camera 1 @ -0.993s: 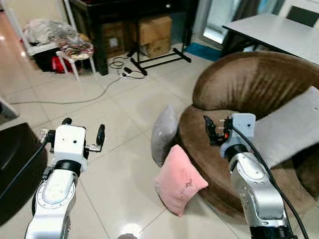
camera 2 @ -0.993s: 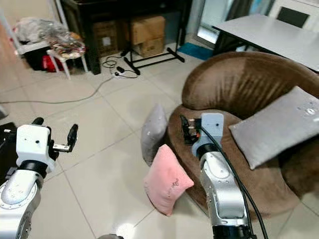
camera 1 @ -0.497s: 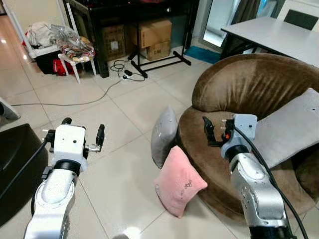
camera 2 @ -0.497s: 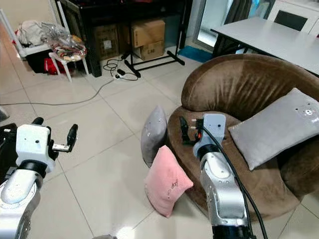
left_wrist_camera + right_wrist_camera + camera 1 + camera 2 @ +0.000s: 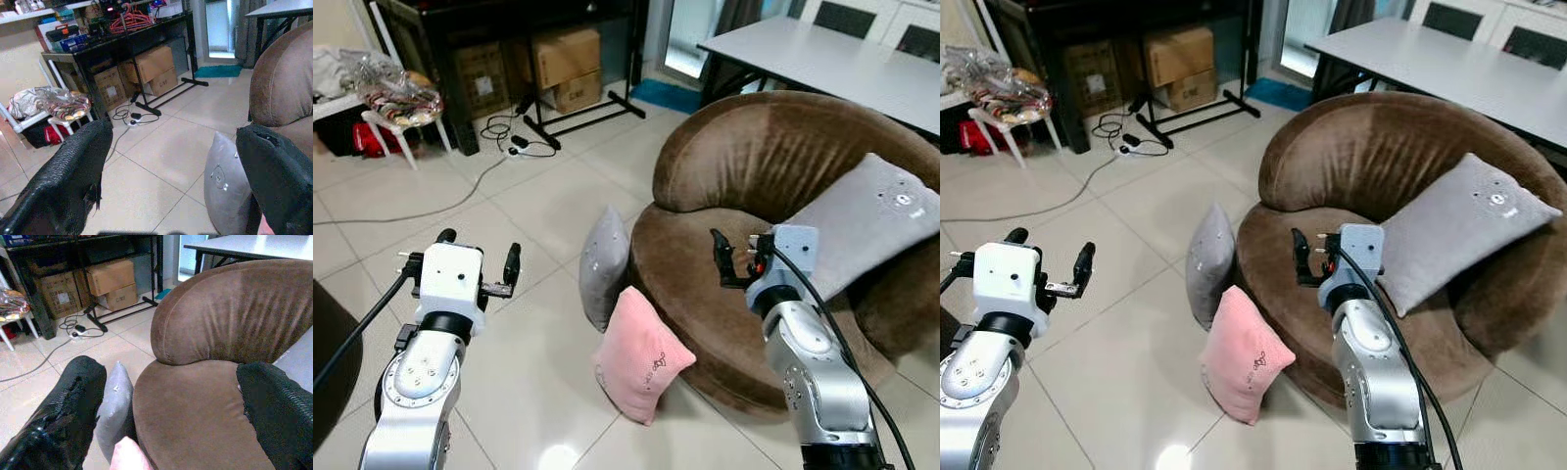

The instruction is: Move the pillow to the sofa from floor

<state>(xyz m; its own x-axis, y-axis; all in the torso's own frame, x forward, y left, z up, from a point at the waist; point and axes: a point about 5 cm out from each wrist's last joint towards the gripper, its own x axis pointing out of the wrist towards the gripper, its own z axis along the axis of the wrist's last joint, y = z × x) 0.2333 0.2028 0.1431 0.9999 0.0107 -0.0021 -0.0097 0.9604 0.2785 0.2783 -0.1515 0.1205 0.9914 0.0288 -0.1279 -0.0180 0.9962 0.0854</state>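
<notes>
A pink pillow (image 5: 641,354) leans on the tiled floor against the front of the round brown sofa (image 5: 773,157). Just behind it a grey pillow (image 5: 604,266) stands upright on the floor, touching the sofa. Another grey pillow (image 5: 867,220) lies on the sofa seat. My left gripper (image 5: 480,247) is open and empty, held above bare floor to the left of both floor pillows. My right gripper (image 5: 736,257) is open and empty over the front of the sofa seat, above and to the right of the pink pillow. In the wrist views the fingers (image 5: 63,181) (image 5: 279,411) stand wide apart.
A black table with cardboard boxes (image 5: 563,59) under it stands at the back. A white stool (image 5: 391,108) piled with clutter is at the back left, and a cable (image 5: 431,206) trails over the tiles. A grey dining table (image 5: 822,69) stands behind the sofa.
The camera has swung to the right, so the sofa fills more of the picture. Both arms hold the same pose, and the pillows have not moved.
</notes>
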